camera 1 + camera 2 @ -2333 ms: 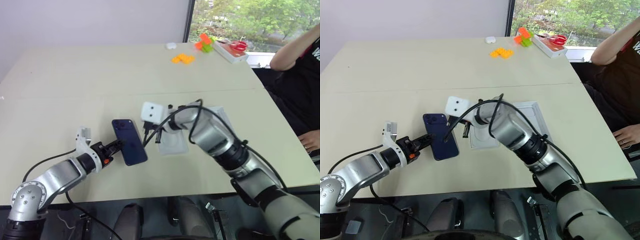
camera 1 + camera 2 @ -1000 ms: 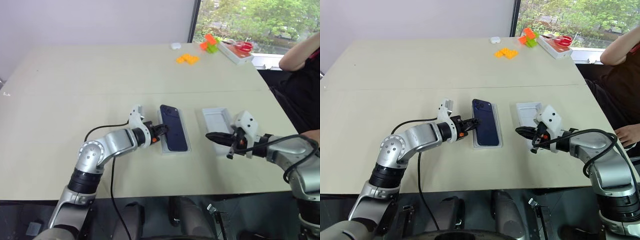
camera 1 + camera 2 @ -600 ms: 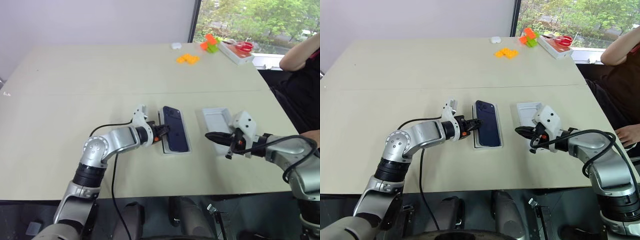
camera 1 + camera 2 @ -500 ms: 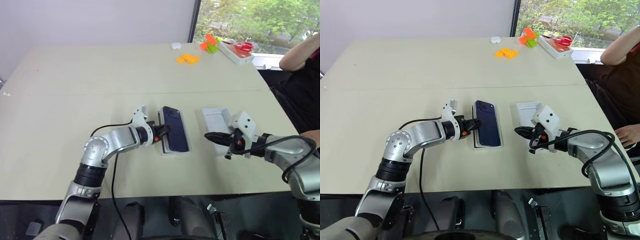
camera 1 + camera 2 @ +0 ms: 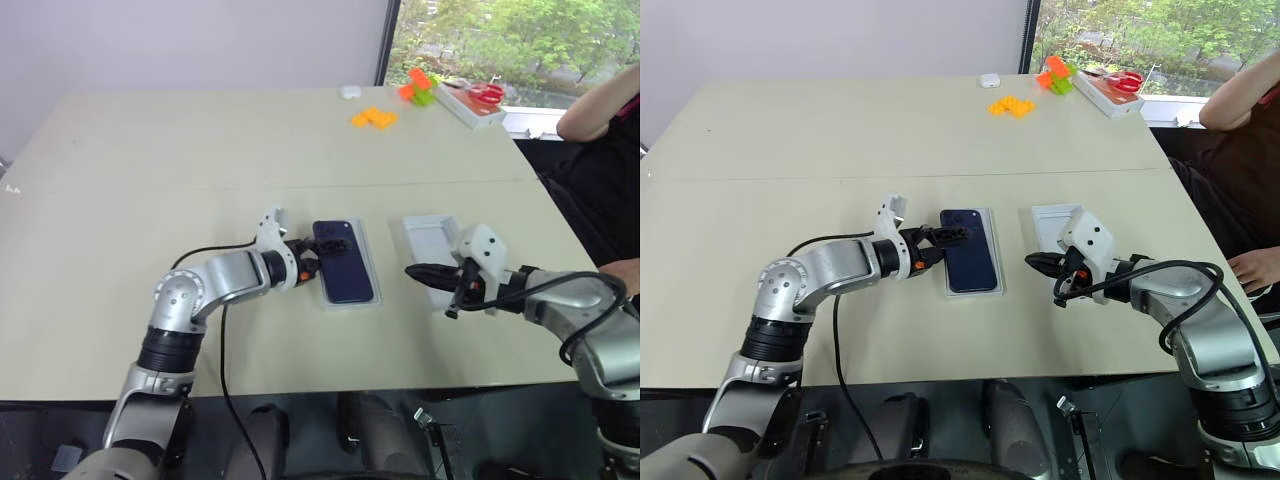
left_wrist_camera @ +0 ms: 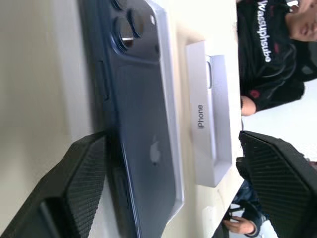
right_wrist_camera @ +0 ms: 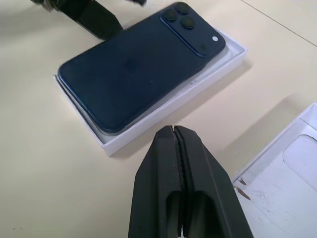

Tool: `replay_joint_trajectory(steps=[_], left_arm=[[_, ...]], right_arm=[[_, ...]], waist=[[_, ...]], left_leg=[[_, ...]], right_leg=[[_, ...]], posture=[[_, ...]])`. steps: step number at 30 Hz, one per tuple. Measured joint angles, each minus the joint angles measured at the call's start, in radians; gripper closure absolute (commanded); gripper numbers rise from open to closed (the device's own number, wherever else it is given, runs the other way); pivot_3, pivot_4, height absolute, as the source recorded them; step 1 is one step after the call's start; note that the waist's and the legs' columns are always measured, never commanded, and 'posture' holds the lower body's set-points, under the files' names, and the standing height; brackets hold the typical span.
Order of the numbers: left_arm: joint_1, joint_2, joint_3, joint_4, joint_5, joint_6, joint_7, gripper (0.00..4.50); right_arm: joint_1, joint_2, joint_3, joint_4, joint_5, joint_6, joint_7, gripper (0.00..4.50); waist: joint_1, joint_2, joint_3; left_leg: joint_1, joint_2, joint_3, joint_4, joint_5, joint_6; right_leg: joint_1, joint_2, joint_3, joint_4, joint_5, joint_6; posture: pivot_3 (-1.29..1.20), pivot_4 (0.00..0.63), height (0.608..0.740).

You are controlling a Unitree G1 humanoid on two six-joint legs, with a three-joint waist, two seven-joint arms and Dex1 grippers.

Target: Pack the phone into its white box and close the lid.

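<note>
Phone lying in white box just ahead of spread left claw — right claw pressed together nearby, lid side reads "iPhone"

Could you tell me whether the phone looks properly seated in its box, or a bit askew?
Slightly askew: the phone lies camera side up in the white box, but one long edge rides over the box's wall rather than sitting inside. The lid lies apart, still off.

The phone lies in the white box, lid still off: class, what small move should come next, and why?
Probably seat the phone with the left gripper. It is open, and the phone lies back up in the white box, but one long edge still rides over the wall. The lid lies open side up beside the shut right gripper, still to be fetched.
</note>
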Motion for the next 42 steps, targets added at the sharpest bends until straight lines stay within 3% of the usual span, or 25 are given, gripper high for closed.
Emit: replay_joint_trajectory(steps=[6,12,15,22,30,36,42], left_arm=[[0.008,0.051,0.069,-0.083,-0.055,0.023,-0.004,0.05],[0.045,0.221,0.152,-0.072,-0.05,0.034,-0.026,0.05],[0.08,0.305,0.176,-0.057,0.032,0.035,-0.074,0.86],[0.197,0.427,0.178,-0.159,0.367,0.06,-0.33,4.35],[0.268,0.437,0.069,-0.34,0.763,-0.026,-0.586,4.44],[0.223,0.425,-0.078,-0.367,0.957,0.002,-0.697,4.44],[0.094,0.299,-0.257,-0.35,1.15,0.048,-0.749,4.44]], right_arm=[[-0.021,0.0,0.011,0.003,0.0,-0.003,0.0,4.5],[-0.039,0.0,0.033,0.01,-0.001,-0.003,-0.001,4.5],[-0.065,0.0,0.047,0.01,-0.001,-0.002,-0.01,4.5],[-0.101,0.003,0.092,0.01,-0.014,-0.002,-0.049,4.5],[-0.11,0.005,0.121,0.01,-0.024,0.001,-0.083,4.5],[-0.148,-0.017,0.198,0.02,-0.119,0.006,-0.118,4.5],[-0.191,0.003,0.322,0.049,-0.213,0.078,-0.167,4.5]], waist=[[0.001,0.0,0.0],[0.0,0.0,0.0],[-0.001,0.0,0.0],[0.0,0.0,0.0],[-0.001,0.0,0.0],[-0.003,0.0,0.0],[-0.003,0.0,0.0]], left_leg=[[0.0,-0.001,0.001,0.0,0.0,-0.001],[0.001,0.001,0.0,0.0,0.001,-0.001],[0.001,0.0,0.001,0.0,0.001,-0.001],[-0.001,0.0,0.001,0.0,0.0,-0.001],[-0.001,0.0,0.002,0.0,0.0,-0.001],[-0.001,0.0,0.001,0.0,0.0,-0.001],[-0.001,0.0,0.001,0.0,0.0,0.0]], right_leg=[[0.0,-0.001,0.0,0.0,0.0,0.0],[0.0,0.0,-0.001,0.0,0.0,0.0],[0.0,0.0,-0.001,0.0,0.0,0.0],[-0.001,-0.001,-0.001,-0.002,0.0,-0.001],[-0.001,-0.002,0.0,-0.002,0.0,0.0],[-0.001,0.0,0.0,-0.002,0.0,0.0],[0.0,0.0,0.0,-0.002,0.0,0.0]], posture=[[0.0,0.15,0.74],[0.0,0.15,0.74],[0.0,0.15,0.74],[0.0,0.15,0.74],[0.0,0.15,0.74],[0.0,0.15,0.74],[0.0,0.15,0.74]])
